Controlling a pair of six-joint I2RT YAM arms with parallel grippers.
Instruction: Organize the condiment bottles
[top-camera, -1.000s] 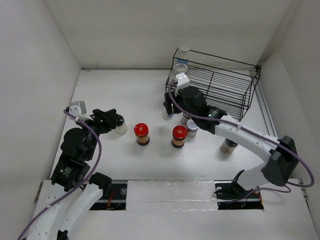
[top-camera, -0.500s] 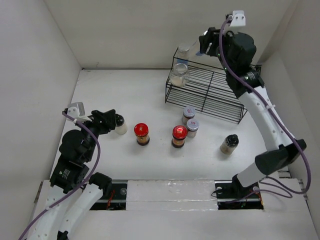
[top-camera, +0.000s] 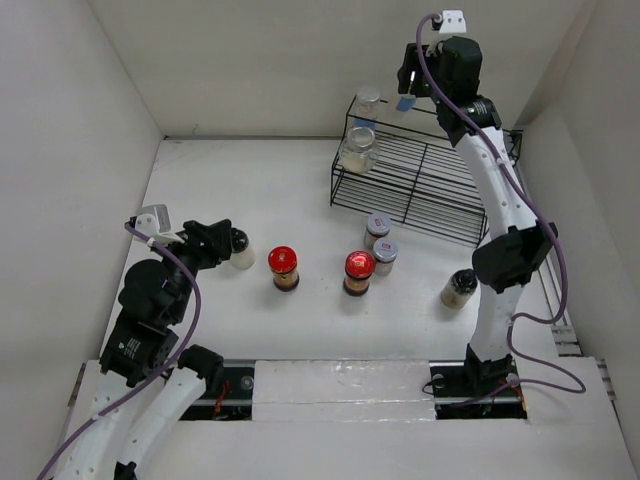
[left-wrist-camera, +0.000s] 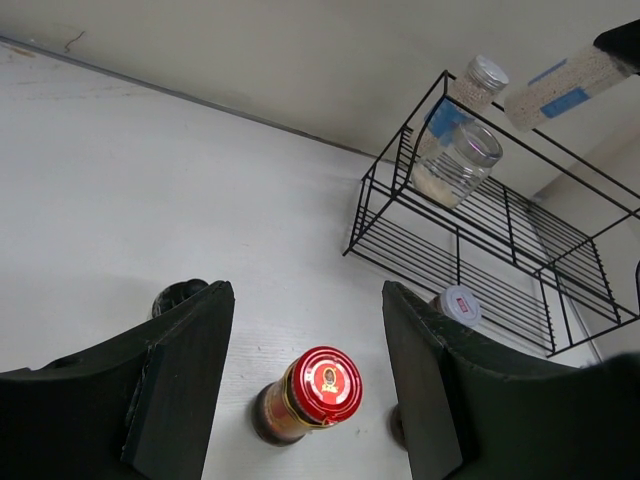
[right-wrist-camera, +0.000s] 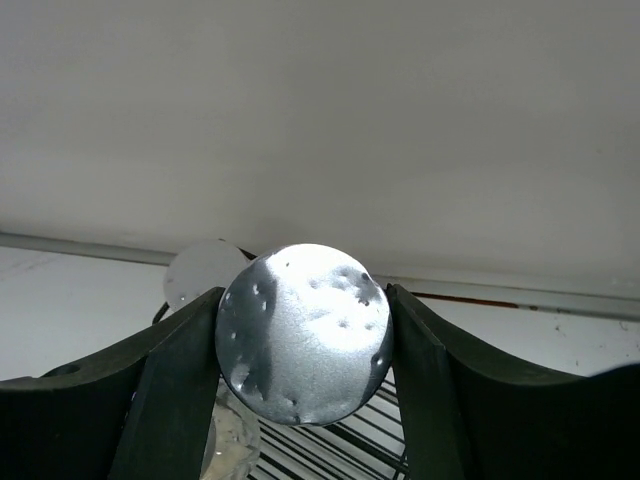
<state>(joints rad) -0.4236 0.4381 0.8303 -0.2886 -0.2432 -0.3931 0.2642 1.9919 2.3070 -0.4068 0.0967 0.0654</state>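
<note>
Condiment bottles (top-camera: 359, 270): 9. R end effector (right-wrist-camera: 303, 330) grips bottle (top-camera: 405, 102); L end effector (left-wrist-camera: 305, 300) open.

A robot lab booth: bare white walls (top-camera: 300, 60) enclose a table (top-camera: 240, 180) with two arms (top-camera: 150, 300) (top-camera: 510, 255) bolted on.

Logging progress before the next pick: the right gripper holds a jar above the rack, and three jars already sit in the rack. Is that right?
Not quite: only two jars sit in the rack, a slim jar and a wider jar, both at its left end. The third jar is the one the right gripper holds above the rack. The top external view shows it, and the left wrist view agrees.
</note>
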